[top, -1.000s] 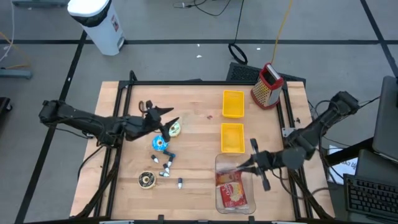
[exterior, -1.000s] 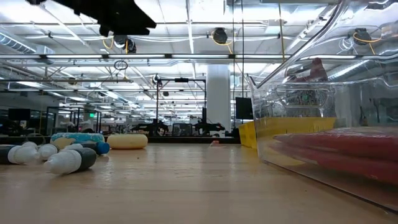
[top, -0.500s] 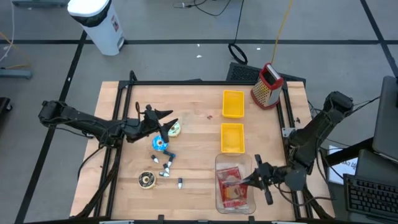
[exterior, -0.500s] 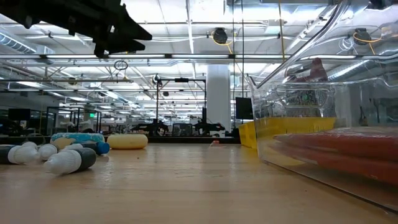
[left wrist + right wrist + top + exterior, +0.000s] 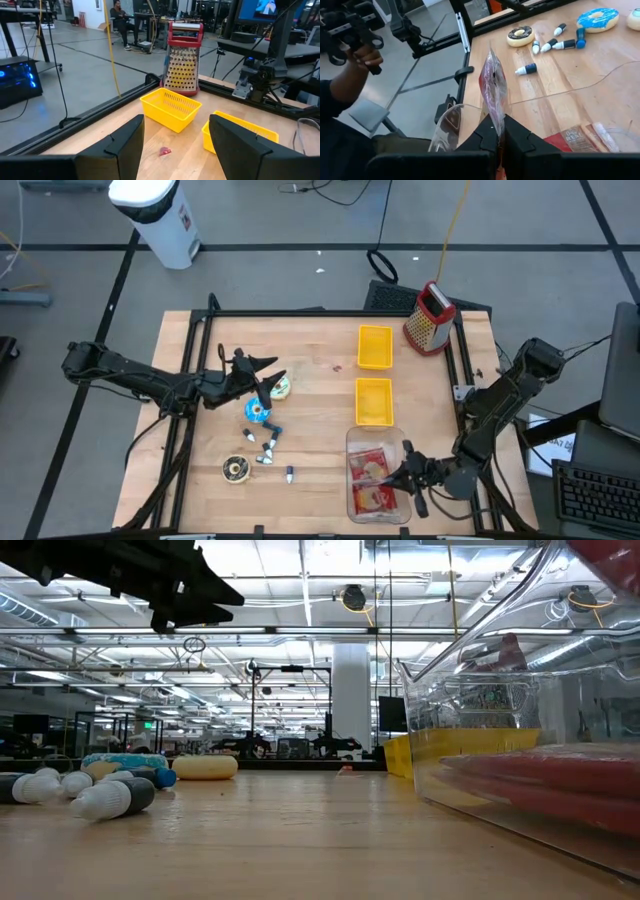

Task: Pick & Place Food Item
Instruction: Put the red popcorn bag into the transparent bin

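Your right end effector [image 5: 496, 137] is clamped shut on a clear food packet [image 5: 492, 92], held over the transparent bin [image 5: 352, 442] at the desk's [image 5: 320, 345] near edge. Release remains. Your left end effector [image 5: 262, 370] waits partly open, empty, above the donuts [image 5: 268, 400].
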{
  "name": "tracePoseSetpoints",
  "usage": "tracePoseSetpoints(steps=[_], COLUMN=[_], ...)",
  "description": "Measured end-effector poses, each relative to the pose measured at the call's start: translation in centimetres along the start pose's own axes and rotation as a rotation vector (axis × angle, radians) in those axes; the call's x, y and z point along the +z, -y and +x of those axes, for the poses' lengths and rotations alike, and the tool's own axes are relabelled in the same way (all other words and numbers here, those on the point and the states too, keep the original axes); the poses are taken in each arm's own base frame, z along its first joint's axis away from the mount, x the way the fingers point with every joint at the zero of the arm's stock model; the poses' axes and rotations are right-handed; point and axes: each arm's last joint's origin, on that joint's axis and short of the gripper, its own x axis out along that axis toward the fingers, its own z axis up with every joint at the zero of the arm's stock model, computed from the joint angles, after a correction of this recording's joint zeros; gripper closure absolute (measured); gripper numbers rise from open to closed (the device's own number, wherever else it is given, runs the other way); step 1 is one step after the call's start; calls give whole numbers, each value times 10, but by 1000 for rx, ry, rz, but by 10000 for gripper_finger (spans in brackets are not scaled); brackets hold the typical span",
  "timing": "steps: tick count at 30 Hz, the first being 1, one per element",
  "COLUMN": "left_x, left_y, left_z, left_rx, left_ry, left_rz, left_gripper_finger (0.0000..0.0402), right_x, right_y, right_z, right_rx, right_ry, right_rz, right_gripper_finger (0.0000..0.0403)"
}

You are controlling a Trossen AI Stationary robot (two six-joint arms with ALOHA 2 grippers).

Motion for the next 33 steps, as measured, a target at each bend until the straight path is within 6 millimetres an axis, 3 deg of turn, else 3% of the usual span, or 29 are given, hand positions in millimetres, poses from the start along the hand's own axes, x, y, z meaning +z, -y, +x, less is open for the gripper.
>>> tracePoseSetpoints(steps=[16, 24, 33], left_x=[0, 0, -1], left_y=[0, 0, 0], left_z=[0, 0, 0], left_rx=[1, 1, 2], left_ry=[-3, -3, -8], left_rz=[2, 2, 5], left_gripper_finger=[176, 176, 176], right_x=[-12, -12, -8], right_y=[14, 14, 16], right_z=[-1, -1, -1], right_rx=[-125, -126, -235], right_ry=[-100, -102, -28], right_rz=[-191, -257, -530], right_gripper_finger=[391, 303, 199])
